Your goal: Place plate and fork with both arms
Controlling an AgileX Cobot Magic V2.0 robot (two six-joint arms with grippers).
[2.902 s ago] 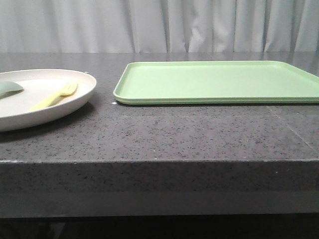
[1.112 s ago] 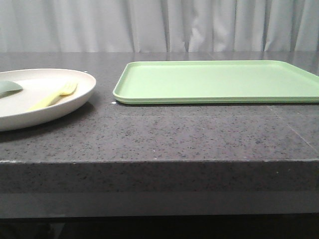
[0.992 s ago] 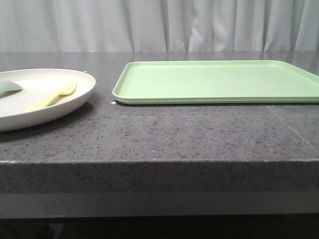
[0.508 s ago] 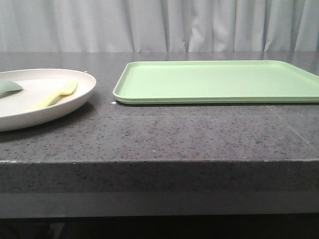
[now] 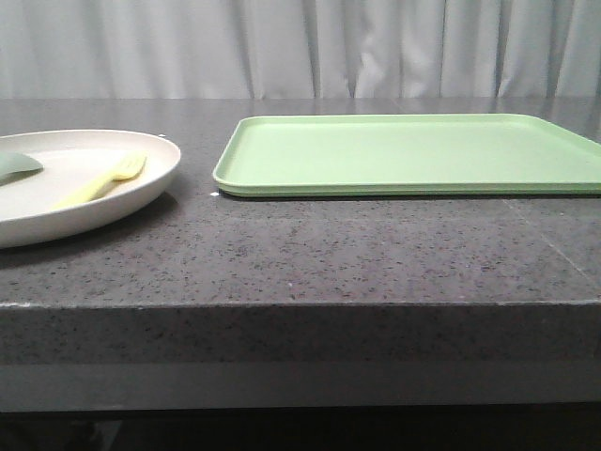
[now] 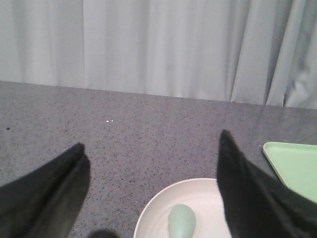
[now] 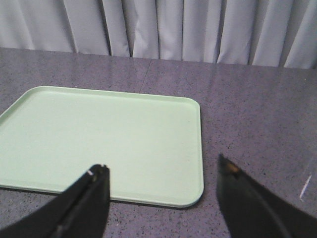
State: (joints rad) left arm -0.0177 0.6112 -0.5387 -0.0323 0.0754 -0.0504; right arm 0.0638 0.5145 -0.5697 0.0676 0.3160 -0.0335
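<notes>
The cream plate [image 5: 141,188] lies on the dark stone table at the far left, cut by the frame edge. The pale-yellow fork [image 5: 101,180] lies in it, tines toward the back. A grey-green rounded utensil [image 5: 17,166] also lies in the plate. In the left wrist view the plate [image 6: 158,208] and that utensil [image 6: 181,222] show below my left gripper [image 6: 151,148], which is open, empty and above the plate's far rim. My right gripper [image 7: 161,168] is open and empty over the near right corner of the light-green tray [image 7: 99,139]. Neither gripper shows in the front view.
The light-green tray [image 5: 413,155] lies flat on the table at centre and right. The dark speckled table [image 5: 300,254] has its front edge near the camera. A white curtain [image 5: 300,47] hangs behind.
</notes>
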